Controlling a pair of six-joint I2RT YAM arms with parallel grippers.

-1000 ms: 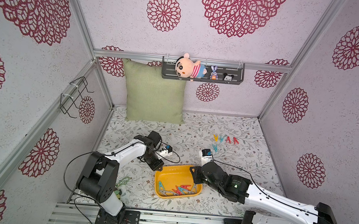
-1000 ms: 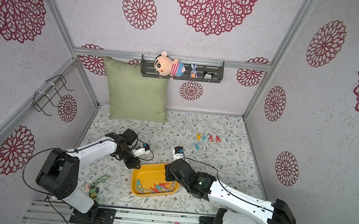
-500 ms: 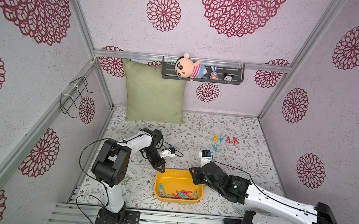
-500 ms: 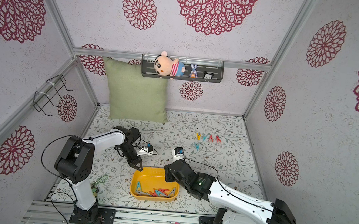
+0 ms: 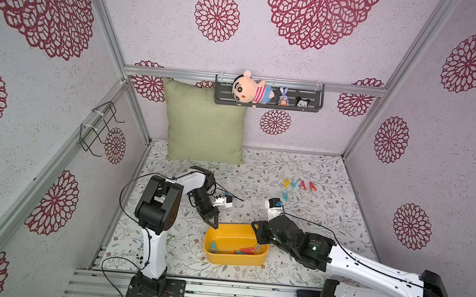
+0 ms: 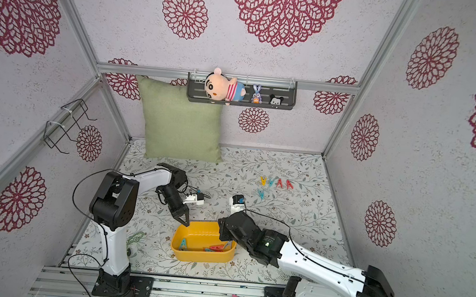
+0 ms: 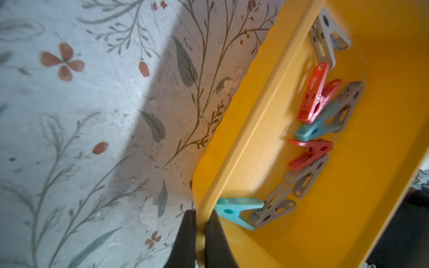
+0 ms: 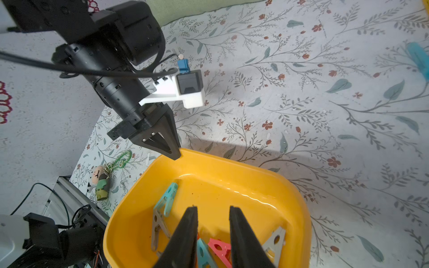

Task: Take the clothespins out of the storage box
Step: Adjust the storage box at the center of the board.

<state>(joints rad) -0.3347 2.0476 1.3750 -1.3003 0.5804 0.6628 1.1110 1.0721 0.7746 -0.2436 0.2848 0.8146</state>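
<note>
The yellow storage box (image 5: 234, 259) (image 6: 202, 256) sits near the table's front. My left gripper (image 5: 214, 226) (image 7: 200, 212) is shut on the rim (image 7: 255, 130) at its far-left corner. Several red, teal and grey clothespins (image 5: 241, 251) (image 7: 318, 130) lie bunched along the box's near wall. My right gripper (image 8: 213, 207) (image 5: 258, 240) hangs part open high over the box, above a red and a teal pin (image 8: 218, 248), holding nothing. Several more clothespins (image 5: 298, 185) (image 6: 276, 183) lie in a row on the floral cloth at the back right.
A green pillow (image 5: 203, 122) leans on the back wall under a dark shelf (image 5: 267, 104) of plush toys. A green-chained keychain charm (image 8: 102, 178) (image 6: 135, 237) lies left of the box. A wire rack (image 5: 97, 128) hangs on the left wall.
The left gripper has turned the box from a slant to square with the front edge and drawn it a little nearer; its elbow has swung right. The right gripper has hardly moved.
</note>
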